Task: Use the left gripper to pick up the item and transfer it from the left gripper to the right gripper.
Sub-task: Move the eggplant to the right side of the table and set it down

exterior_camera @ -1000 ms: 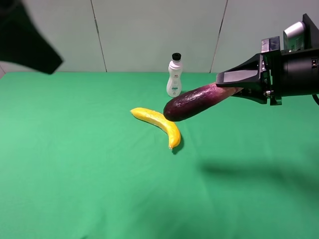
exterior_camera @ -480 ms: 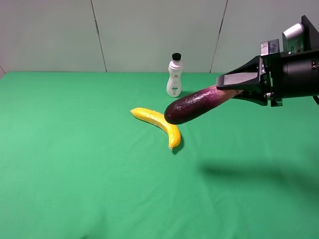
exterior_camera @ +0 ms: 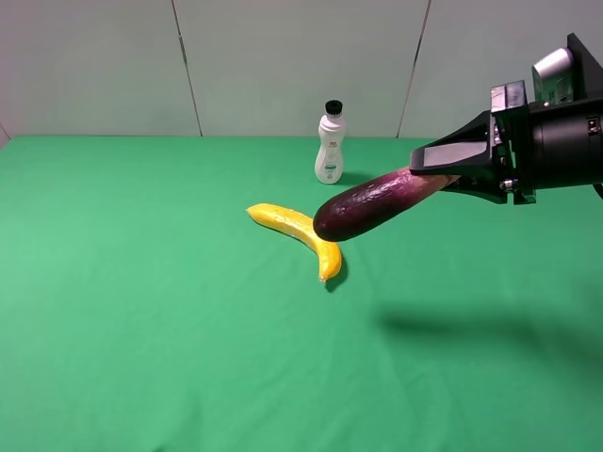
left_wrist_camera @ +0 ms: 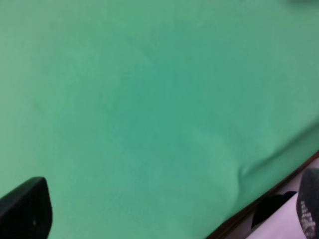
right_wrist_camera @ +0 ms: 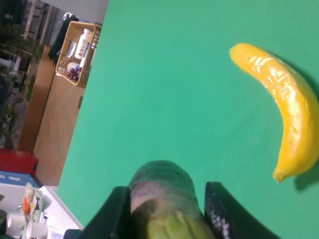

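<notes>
On my feed the right gripper [exterior_camera: 431, 166] was matte black, its tapered fingers [exterior_camera: 450, 151] flat-faced and greyish, with a light grey block [exterior_camera: 554, 73] on top, a squared bracket [exterior_camera: 509, 96] and a thick round black wrist [exterior_camera: 565, 141]. Up close, one finger [right_wrist_camera: 219, 214] carried whitish specks. Of the left gripper [left_wrist_camera: 167, 208] I saw only two rounded black fingertips [left_wrist_camera: 27, 209], one finely dotted.

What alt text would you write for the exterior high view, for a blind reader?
The right gripper, reaching in from the right, holds an eggplant by its stem end above a green table. A banana lies on the table; a white bottle stands behind it.
</notes>
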`<state>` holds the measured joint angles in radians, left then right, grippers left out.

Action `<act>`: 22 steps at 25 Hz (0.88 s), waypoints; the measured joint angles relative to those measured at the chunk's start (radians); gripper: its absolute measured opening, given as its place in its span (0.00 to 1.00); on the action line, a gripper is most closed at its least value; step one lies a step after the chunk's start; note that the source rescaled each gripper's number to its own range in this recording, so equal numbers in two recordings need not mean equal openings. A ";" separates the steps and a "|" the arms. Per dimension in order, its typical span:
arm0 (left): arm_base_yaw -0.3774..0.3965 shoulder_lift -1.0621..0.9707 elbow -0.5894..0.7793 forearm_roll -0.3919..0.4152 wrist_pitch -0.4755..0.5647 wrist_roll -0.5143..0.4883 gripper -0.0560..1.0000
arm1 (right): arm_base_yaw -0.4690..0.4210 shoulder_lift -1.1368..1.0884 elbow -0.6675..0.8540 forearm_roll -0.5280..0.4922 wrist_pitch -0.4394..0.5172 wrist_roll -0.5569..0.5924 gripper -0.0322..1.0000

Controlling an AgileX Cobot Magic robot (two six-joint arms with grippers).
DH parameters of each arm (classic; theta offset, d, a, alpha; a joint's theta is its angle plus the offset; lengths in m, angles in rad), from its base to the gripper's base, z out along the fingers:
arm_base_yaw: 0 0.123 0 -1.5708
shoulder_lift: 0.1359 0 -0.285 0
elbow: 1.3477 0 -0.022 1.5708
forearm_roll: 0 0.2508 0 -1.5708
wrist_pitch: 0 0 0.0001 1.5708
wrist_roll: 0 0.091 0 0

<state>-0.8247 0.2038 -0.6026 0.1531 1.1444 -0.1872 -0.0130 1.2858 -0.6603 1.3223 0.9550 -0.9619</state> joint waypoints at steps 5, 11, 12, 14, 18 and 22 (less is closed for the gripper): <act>0.000 -0.071 0.049 0.000 -0.017 -0.002 0.98 | 0.000 0.000 0.000 0.000 -0.002 0.003 0.05; 0.000 -0.104 0.109 -0.024 -0.049 -0.002 0.98 | 0.000 0.000 0.000 0.000 -0.002 0.003 0.05; 0.000 -0.105 0.114 -0.024 -0.059 -0.002 0.98 | 0.000 0.000 0.000 0.000 -0.002 0.003 0.05; 0.000 -0.105 0.118 -0.024 -0.065 -0.002 0.98 | 0.000 0.000 0.000 0.000 -0.002 0.008 0.05; 0.000 -0.105 0.119 -0.019 -0.070 -0.002 0.98 | 0.000 0.000 0.000 0.000 -0.002 0.011 0.05; 0.000 -0.105 0.119 -0.018 -0.073 -0.002 0.98 | 0.000 0.000 0.000 0.000 -0.002 0.011 0.05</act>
<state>-0.8247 0.0984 -0.4838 0.1350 1.0715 -0.1892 -0.0130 1.2858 -0.6603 1.3223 0.9528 -0.9513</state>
